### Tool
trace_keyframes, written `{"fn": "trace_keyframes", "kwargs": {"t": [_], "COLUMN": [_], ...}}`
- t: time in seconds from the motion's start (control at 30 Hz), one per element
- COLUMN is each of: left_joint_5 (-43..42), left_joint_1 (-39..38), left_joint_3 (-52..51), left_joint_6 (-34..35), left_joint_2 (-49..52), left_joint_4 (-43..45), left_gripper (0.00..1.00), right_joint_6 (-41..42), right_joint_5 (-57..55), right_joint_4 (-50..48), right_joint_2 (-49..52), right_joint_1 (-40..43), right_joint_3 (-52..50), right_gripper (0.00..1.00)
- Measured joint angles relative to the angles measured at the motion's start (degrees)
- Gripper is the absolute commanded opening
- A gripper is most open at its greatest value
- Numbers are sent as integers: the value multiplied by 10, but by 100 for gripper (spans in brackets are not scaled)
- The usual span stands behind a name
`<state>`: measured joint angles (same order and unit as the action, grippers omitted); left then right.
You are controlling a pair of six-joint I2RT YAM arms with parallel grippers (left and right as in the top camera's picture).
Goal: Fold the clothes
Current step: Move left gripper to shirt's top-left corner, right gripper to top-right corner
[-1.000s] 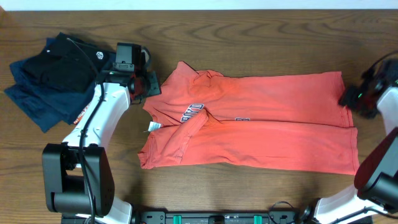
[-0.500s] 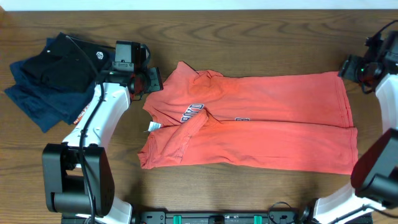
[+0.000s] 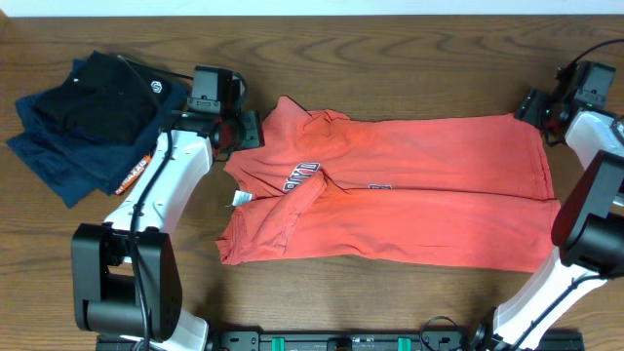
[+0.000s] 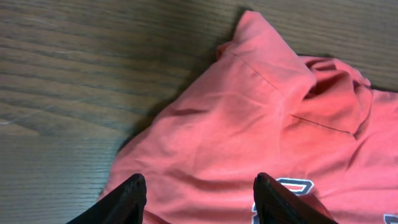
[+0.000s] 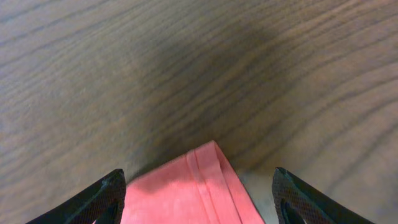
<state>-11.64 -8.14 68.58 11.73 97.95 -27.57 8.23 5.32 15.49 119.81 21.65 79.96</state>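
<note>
Coral-red short-sleeved cotton T-shirt (image 3: 419, 190) lies spread sideways across a brown wooden table (image 3: 409, 58), with its collar end toward the left arm. Left gripper (image 4: 199, 186) hangs with fingers wide apart over the shoulder fabric. The right gripper (image 5: 198, 186), open wider, frames a hem corner. Folded navy and black garments (image 3: 83, 122) sit beside the left arm.

A dark brown wood-grain table (image 3: 390, 58) fills the view, a pale strip (image 3: 312, 5) along its far edge.

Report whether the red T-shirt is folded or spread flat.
Partly folded. The T-shirt lies flat, but a flap edge runs along its middle and the chest lettering is half covered.
</note>
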Motion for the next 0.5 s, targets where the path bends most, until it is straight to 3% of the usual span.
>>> {"fn": "trace_keyframes", "kwargs": {"t": [0.17, 0.27, 0.33, 0.4, 0.5], "left_joint_5": [0, 0, 0, 0, 0], "left_joint_1": [-2, -2, -2, -2, -2], "left_joint_3": [0, 0, 0, 0, 0], "left_joint_6": [0, 0, 0, 0, 0], "left_joint_2": [0, 0, 0, 0, 0], "left_joint_4": [0, -1, -1, -1, -1], "left_gripper": [58, 58, 58, 58, 58], "right_joint_6": [12, 15, 16, 19, 22], "right_joint_5": [-1, -6, -9, -10, -11], "right_joint_4": [-17, -22, -21, -21, -16], "right_joint_2": [30, 35, 37, 38, 39], "right_joint_1": [-2, -11, -16, -20, -21], "right_joint_3": [0, 2, 2, 2, 2], "right_gripper": [64, 43, 25, 1, 1]}}
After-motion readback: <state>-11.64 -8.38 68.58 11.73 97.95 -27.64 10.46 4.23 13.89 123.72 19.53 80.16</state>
